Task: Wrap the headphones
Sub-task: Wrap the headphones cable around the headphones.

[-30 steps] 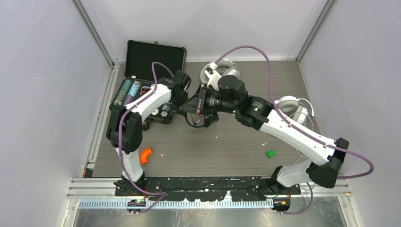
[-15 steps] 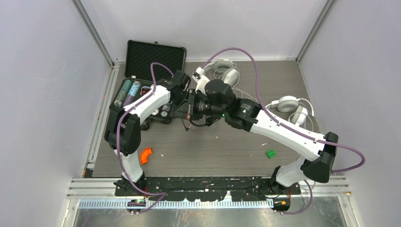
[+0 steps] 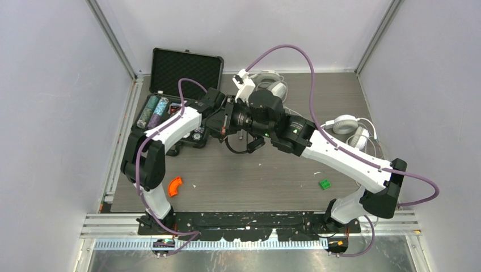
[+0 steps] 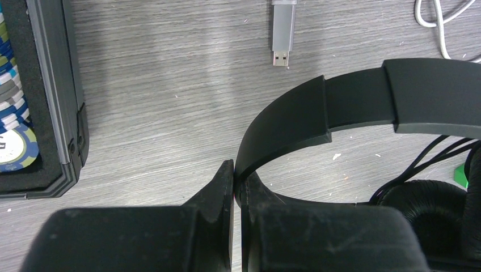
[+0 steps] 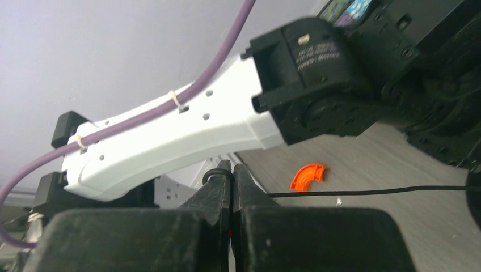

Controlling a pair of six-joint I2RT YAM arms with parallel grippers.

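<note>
The slim black headphones (image 4: 351, 102) hang just above the table, and my left gripper (image 4: 237, 170) is shut on the end of their headband. One black ear pad (image 4: 425, 209) shows at the lower right of the left wrist view. My right gripper (image 5: 231, 169) is shut on the thin black cord (image 5: 368, 191), which loops over its fingertips and runs off to the right. From above, both grippers show beside the open case, the right gripper high above the left gripper, with the black headphones (image 3: 254, 144) under them. Two white headphones (image 3: 272, 86) (image 3: 347, 126) lie at the back and right.
An open black case (image 3: 184, 71) with poker chips (image 4: 11, 141) stands at the back left. A USB plug (image 4: 282, 34) lies on the table near pale cords. An orange curved piece (image 3: 175, 186) and a green brick (image 3: 325, 183) lie toward the front.
My right arm has swung left and toward the back with the cord in its grip. The left gripper has barely moved.
</note>
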